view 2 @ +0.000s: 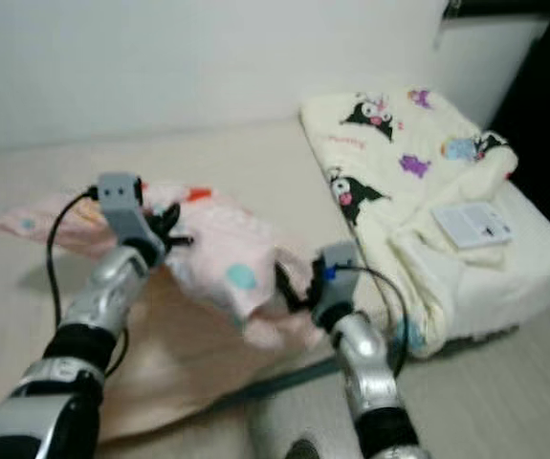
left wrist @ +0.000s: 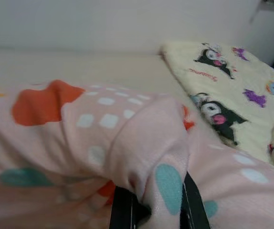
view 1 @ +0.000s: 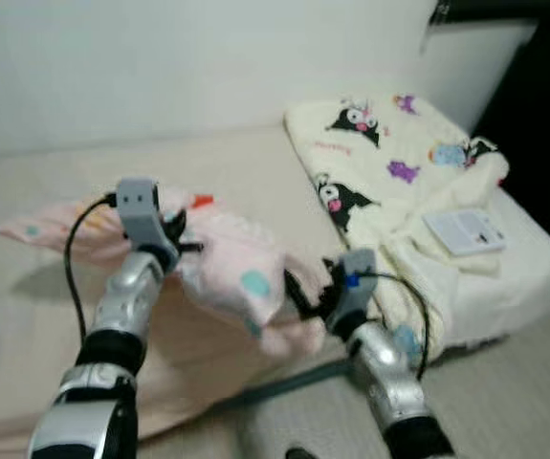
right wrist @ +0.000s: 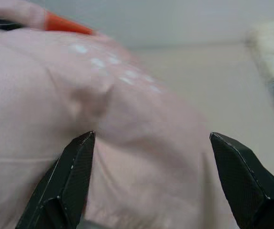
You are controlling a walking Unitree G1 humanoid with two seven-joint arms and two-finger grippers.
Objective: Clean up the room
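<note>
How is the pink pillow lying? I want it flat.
Not flat: left gripper pinches the pink pillow, holding it up off the bed.

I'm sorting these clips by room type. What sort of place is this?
Most likely a bedroom. A beige mattress lies against a plain wall, with a cream cartoon-print blanket folded at one end. The left hand grips a pink patterned pillow, and the open right hand has its fingers around it.
</note>
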